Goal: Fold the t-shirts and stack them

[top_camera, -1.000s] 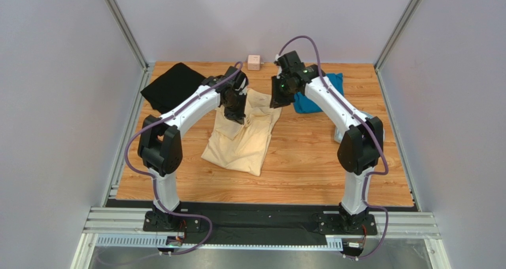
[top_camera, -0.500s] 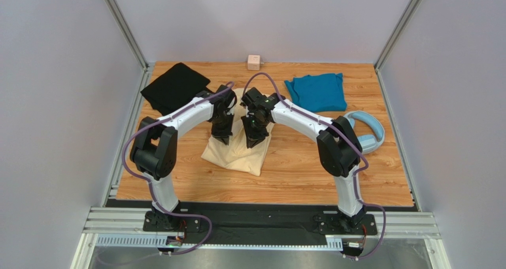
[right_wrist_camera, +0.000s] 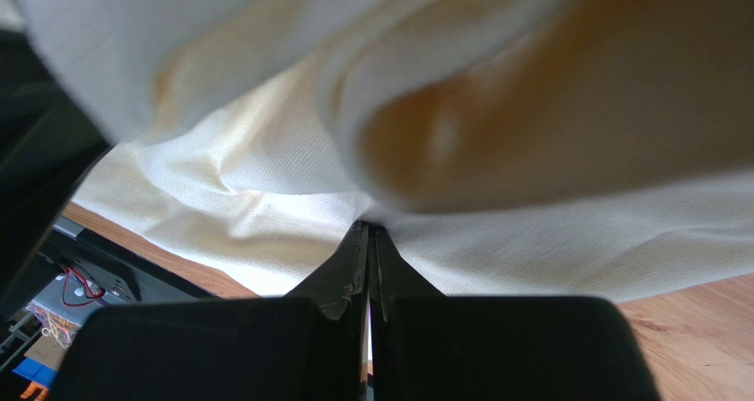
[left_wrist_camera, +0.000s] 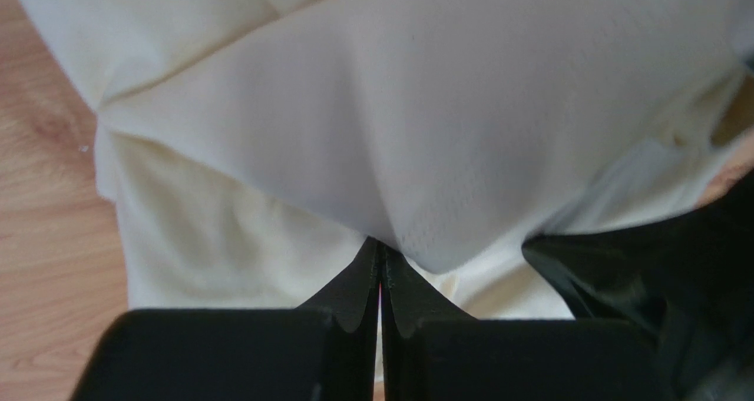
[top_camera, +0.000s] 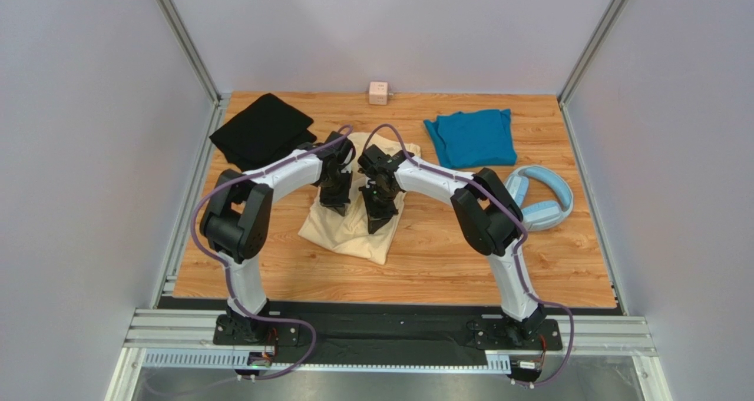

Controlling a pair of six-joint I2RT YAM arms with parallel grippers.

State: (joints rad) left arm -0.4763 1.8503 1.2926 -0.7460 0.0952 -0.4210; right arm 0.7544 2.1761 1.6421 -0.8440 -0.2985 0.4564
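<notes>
The pale cream-yellow t-shirt point(top_camera: 348, 233) lies half-folded at the table's middle. My left gripper point(top_camera: 334, 203) and right gripper point(top_camera: 380, 221) stand side by side over it, fingers down. In the left wrist view my left gripper point(left_wrist_camera: 380, 244) is shut on a fold of the cream cloth point(left_wrist_camera: 442, 109). In the right wrist view my right gripper point(right_wrist_camera: 367, 230) is shut on the cream cloth point(right_wrist_camera: 265, 180), which hangs bunched over it. The black t-shirt point(top_camera: 261, 129) lies folded at the far left. The teal blue t-shirt point(top_camera: 472, 138) lies folded at the far right.
Light-blue headphones point(top_camera: 542, 203) lie on the table at the right, beside the right arm. A small pink cube point(top_camera: 379, 93) sits at the far edge in the middle. Grey walls and metal rails enclose the wooden table point(top_camera: 442, 260).
My right arm has swung left from near the teal shirt to the cream shirt and shut on it. Both grippers have moved toward the near side.
</notes>
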